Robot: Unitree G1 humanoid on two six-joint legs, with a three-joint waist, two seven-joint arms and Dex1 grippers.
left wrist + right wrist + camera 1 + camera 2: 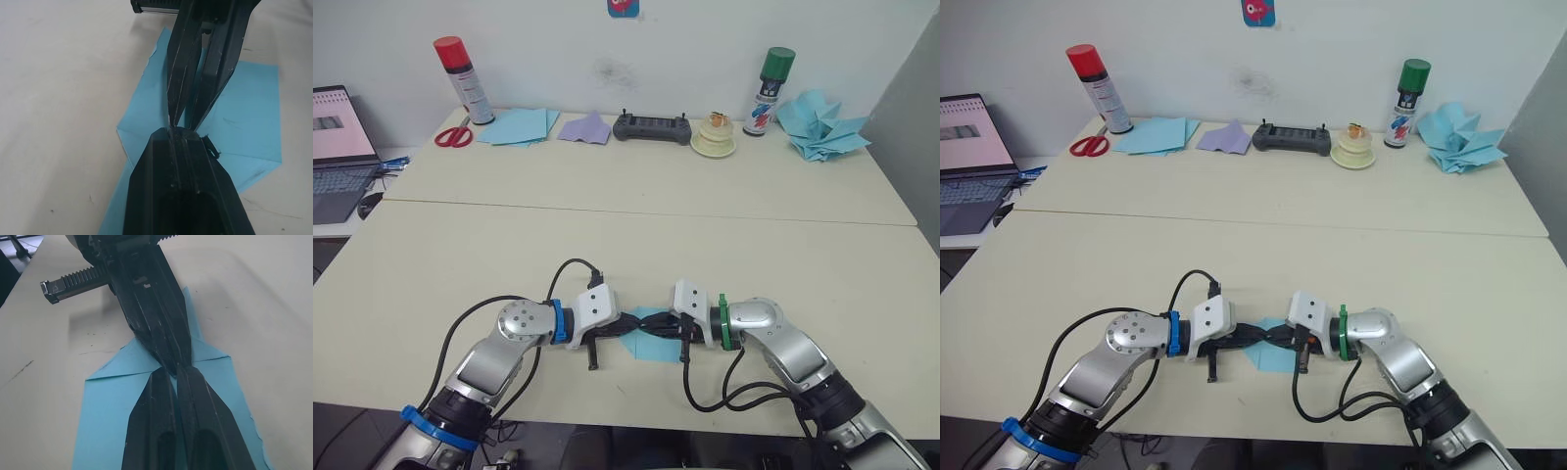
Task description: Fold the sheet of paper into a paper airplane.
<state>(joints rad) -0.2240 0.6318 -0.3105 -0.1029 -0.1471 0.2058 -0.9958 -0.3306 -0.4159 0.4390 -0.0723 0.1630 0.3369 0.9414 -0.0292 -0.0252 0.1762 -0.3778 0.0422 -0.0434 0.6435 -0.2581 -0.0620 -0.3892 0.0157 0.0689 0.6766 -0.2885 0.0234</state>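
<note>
The sheet of paper [653,347] is light blue and lies flat near the table's front edge, with two corners folded in to a point [112,416]. My left gripper [618,322] and right gripper [656,323] meet tip to tip over the middle of the sheet. Both are shut, and their tips rest on the paper along its centre line. In the left wrist view my left gripper [178,131] touches the right one's fingers [210,73]. In the right wrist view my right gripper [173,373] meets the left one's fingers [156,328]. The paper under the fingers is hidden.
Along the far edge stand a red-capped can [463,78], scissors [453,136], a stack of light-blue sheets [519,125], a lavender paper piece [584,127], a black controller [652,128], a cream holder [713,139], a green-capped can [769,91] and a heap of blue darts [822,127]. A laptop [337,147] sits at left.
</note>
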